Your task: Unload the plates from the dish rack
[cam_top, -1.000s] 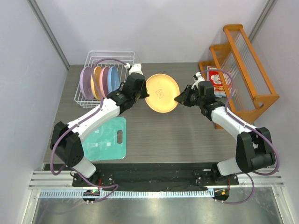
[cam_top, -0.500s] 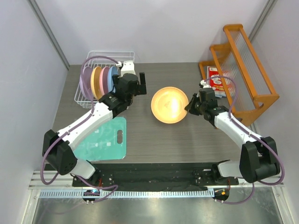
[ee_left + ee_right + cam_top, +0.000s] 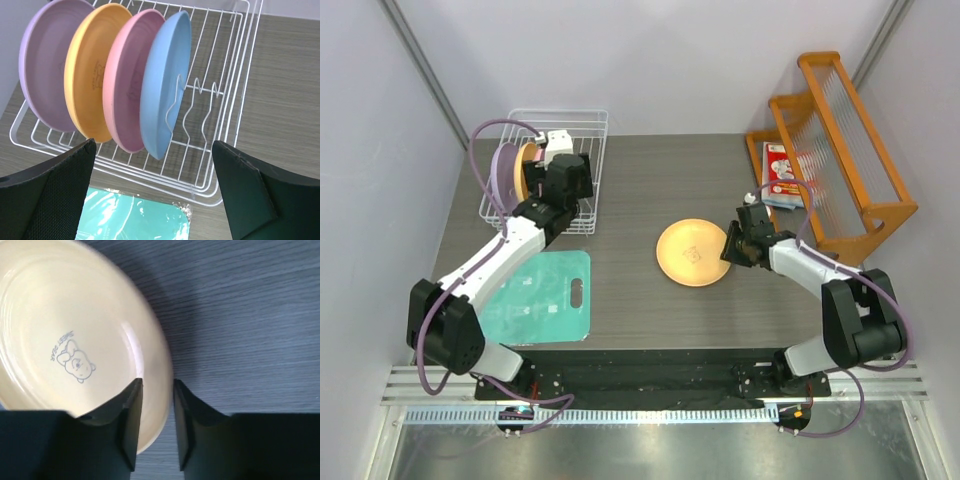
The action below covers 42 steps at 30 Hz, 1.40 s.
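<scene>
Plate [image 3: 65, 315] rim between right gripper [image 3: 157, 390] jaws

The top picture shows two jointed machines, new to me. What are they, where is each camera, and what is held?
They are two robot arms, left and right, bolted to a grey table. The top picture looks down from above; the others come from wrist cameras. The left tool, open, faces four round pastel plates standing in a white wire dish rack. The right tool straddles the rim of a round yellow plate lying flat; whether it grips is unclear. A flat teal mat lies nearby.
</scene>
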Available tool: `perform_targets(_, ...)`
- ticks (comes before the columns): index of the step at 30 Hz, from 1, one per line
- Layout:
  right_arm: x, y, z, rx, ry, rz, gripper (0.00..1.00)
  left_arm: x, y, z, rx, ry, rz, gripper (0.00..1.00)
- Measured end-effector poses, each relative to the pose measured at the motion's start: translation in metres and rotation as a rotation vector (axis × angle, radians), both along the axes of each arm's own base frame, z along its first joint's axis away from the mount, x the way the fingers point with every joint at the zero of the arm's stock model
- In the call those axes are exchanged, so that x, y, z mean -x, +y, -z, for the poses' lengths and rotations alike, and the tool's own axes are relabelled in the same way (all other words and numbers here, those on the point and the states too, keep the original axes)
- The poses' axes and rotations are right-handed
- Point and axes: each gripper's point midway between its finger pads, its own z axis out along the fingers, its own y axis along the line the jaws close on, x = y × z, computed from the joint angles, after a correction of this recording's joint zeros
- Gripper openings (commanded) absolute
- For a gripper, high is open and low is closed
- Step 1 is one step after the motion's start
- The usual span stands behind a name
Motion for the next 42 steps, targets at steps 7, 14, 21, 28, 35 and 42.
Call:
perform_targets(7, -0.001, -0.012, 0.012, 0.070, 0.020, 0.024, 0.65, -0.012, 0.010, 0.002, -0.025, -0.020, -0.033, 0.84)
perform_targets(14, -0.009, -0.020, -0.011, 0.100, -0.048, 0.048, 0.65, -0.036, 0.009, 0.023, -0.093, 0.007, -0.052, 0.75)
perform_targets(21, -0.015, -0.023, -0.038, 0.103, -0.124, 0.060, 0.65, -0.062, 0.018, 0.036, -0.173, 0.024, -0.115, 0.39)
perform_targets(28, -0.013, -0.026, -0.039, 0.119, -0.118, 0.063, 0.65, -0.073, 0.035, 0.038, -0.264, 0.042, -0.182, 0.03)
perform_targets(35, -0.012, -0.027, -0.038, 0.123, -0.116, 0.058, 0.65, -0.068, 0.042, 0.037, -0.331, 0.073, -0.190, 0.00)
perform_targets(42, -0.012, -0.027, -0.038, 0.125, -0.115, 0.053, 0.66, -0.061, 0.044, 0.027, -0.430, 0.041, -0.223, 0.00)
